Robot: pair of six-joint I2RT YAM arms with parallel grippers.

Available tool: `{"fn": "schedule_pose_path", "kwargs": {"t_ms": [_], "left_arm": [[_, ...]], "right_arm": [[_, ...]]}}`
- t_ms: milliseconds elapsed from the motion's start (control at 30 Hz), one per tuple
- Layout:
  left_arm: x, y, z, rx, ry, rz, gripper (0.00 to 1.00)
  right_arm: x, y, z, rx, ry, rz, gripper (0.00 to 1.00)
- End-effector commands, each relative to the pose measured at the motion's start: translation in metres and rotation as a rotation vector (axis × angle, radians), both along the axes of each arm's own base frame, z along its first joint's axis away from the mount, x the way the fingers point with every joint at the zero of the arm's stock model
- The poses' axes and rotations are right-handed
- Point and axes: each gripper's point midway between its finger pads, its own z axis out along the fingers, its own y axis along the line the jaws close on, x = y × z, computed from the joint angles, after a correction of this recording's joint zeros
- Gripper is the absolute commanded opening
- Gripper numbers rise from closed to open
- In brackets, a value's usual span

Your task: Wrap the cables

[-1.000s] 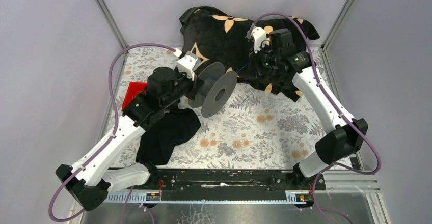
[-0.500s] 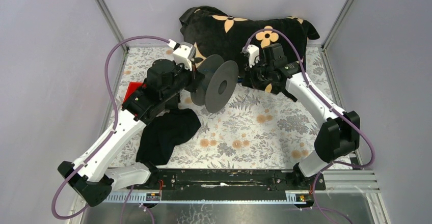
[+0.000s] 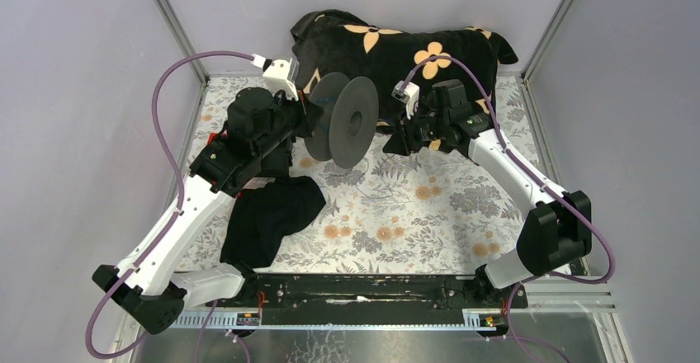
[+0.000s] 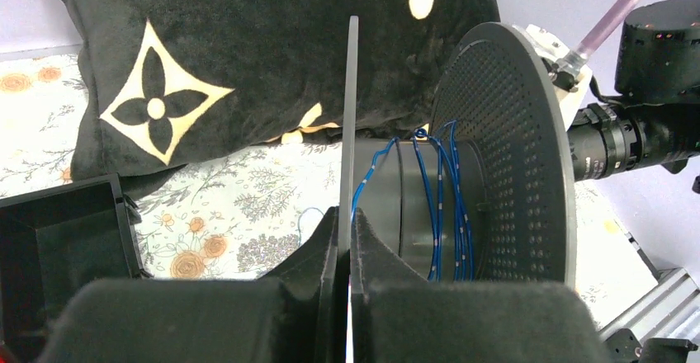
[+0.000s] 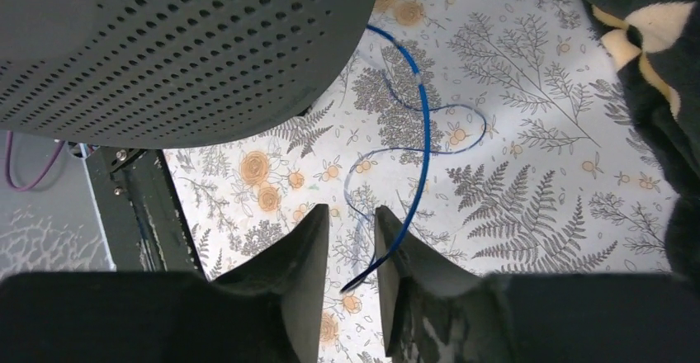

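On the left, the left gripper (image 4: 347,224) has its jaws pressed together on the thin rim of one flange of the dark grey perforated plastic spool (image 3: 342,124). It holds the spool up off the floral-patterned desk (image 3: 429,214), axle roughly level, beyond and to the right of a crumpled black cloth (image 3: 272,214).

The thin blue cables (image 4: 437,206) sit in a few loose, uneven turns round the hub between the two flanges. The rest trails down and lies in slack loops on the desk under the far flange.

Further right, the right gripper (image 5: 353,214) hangs low over those loops. A narrow gap shows between its jaws and the wire's end runs into it. They do not pinch it.

The wire looks nearly weightless, limp and springy, so it will likely kink, tangle or slide off the hub without light tension. It is best pinched near the free end and fed close to the hub. The spool looks rigid and light, and the flange rim is a sound hold.
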Motion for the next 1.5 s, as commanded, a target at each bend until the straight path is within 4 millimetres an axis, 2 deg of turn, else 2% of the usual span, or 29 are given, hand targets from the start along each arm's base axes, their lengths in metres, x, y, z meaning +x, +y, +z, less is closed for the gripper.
{"fn": "schedule_pose_path", "kwargs": {"t_ms": [0,33,100,167,467,633,833,967,1467], "left_arm": [[0.004,0.004,0.046,-0.097,-0.092,0.033,0.00],[0.004,0.004,0.048,-0.101,-0.093,0.034,0.00],[0.003,0.004,0.049,-0.107,-0.093,0.030,0.00],[0.001,0.004,0.047,-0.125,-0.085,0.019,0.00],[-0.001,0.012,0.049,-0.169,-0.076,0.018,0.00],[-0.001,0.014,0.053,-0.187,-0.076,0.022,0.00],[0.000,0.019,0.054,-0.201,-0.073,0.031,0.00],[0.000,0.018,0.054,-0.202,-0.072,0.026,0.00],[0.004,0.015,0.047,-0.204,-0.052,0.012,0.00]], "right_arm": [[-0.007,0.004,0.019,0.057,-0.062,0.054,0.37],[-0.005,0.002,0.018,0.050,-0.066,0.041,0.40],[-0.001,-0.001,0.014,0.040,-0.072,0.013,0.57],[0.004,-0.006,0.013,0.038,-0.077,-0.019,0.66],[0.017,-0.024,0.008,0.070,-0.043,-0.120,0.80],[0.010,-0.020,-0.008,0.100,-0.015,-0.095,0.81],[0.007,-0.010,-0.039,0.166,0.033,-0.057,0.81],[0.012,-0.007,-0.057,0.163,0.030,-0.038,0.80],[0.032,-0.006,-0.099,0.064,-0.070,0.090,0.80]]}}
